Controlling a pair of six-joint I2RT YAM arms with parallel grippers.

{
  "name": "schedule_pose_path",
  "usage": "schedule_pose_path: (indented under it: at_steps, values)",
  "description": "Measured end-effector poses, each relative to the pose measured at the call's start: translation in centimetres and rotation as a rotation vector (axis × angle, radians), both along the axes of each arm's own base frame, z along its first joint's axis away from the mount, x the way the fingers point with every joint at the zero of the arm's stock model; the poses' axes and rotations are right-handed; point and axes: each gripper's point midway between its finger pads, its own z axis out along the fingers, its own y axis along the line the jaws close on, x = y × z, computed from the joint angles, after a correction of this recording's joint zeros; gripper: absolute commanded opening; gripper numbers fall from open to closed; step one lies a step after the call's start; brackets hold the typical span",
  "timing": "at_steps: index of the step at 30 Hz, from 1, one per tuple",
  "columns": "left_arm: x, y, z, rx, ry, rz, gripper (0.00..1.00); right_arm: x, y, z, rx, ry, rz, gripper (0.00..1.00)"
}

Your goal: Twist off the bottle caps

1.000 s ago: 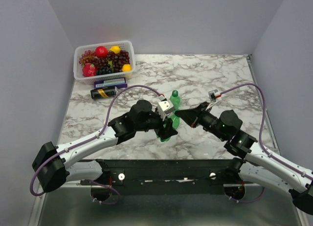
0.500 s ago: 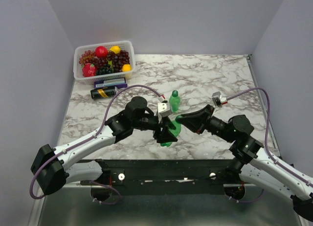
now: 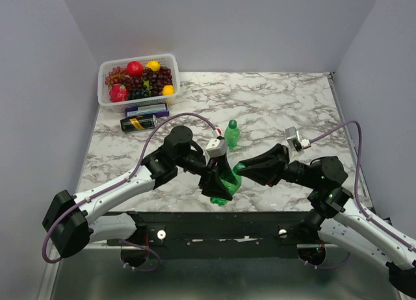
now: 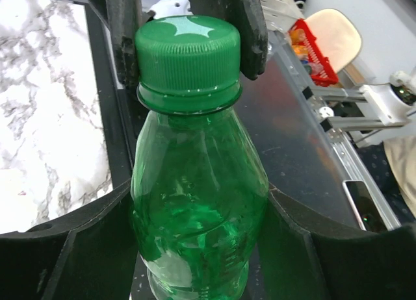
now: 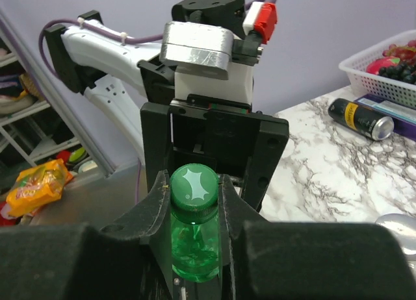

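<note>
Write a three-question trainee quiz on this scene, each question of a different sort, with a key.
1. True or false: the left gripper is clamped on the body of the green bottle.
2. What do the right gripper's fingers pinch? A) the green cap B) the dark can C) the fruit basket
3. How many green bottles show in the top view?

Key
1. True: its fingers press both sides of the body.
2. A: the fingers sit on either side of the cap, which is on the held bottle.
3. Two: the held one and a second bottle standing on the table behind it.
</note>
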Motion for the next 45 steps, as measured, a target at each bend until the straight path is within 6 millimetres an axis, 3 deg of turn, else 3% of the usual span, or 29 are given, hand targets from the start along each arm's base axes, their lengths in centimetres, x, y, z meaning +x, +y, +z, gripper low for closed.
schedule_pose_path:
  at_steps: [5,7,8,12,15,20,27,33,36,45]
  values:
    - [-0.3,0.1,0.2,-0.01,0.002,-0.026,0.12,-0.6,-0.2,0.3,0.001,-0.04,0.017,0.01]
    - [-0.1,0.0,-0.3,0.003,-0.011,-0.012,0.12,-0.5,-0.2,0.0,-0.011,-0.03,0.01,0.05]
    - [0.0,0.0,-0.5,0.012,-0.016,-0.005,0.12,-0.4,-0.3,-0.3,-0.017,-0.021,0.003,0.1]
    - [1.7,-0.4,-1.6,0.059,-0.058,0.092,0.12,0.8,-0.6,-1.0,-0.042,0.032,-0.064,0.5]
    - [3.1,-0.8,-2.4,0.099,-0.082,0.182,0.12,1.8,-1.1,-1.6,-0.061,0.078,-0.126,0.67]
    - [5.5,-0.9,-4.3,0.189,-0.116,0.347,0.11,3.4,-2.0,-2.2,-0.076,0.133,-0.235,0.78]
    - [8.2,-0.5,-6.3,0.297,-0.165,0.543,0.11,6.1,-2.8,-2.3,-0.045,0.242,-0.385,0.73]
    - [9.6,0.2,-7.2,0.355,-0.195,0.646,0.11,8.5,-1.9,-4.9,-0.075,0.369,-0.468,0.69]
    - [9.9,0.4,-7.5,0.372,-0.201,0.67,0.11,8.8,-1.2,-5.8,-0.086,0.407,-0.478,0.68]
    - [10.1,0.6,-8.4,0.413,-0.203,0.687,0.11,9.2,0.6,-6.0,-0.088,0.448,-0.467,0.64]
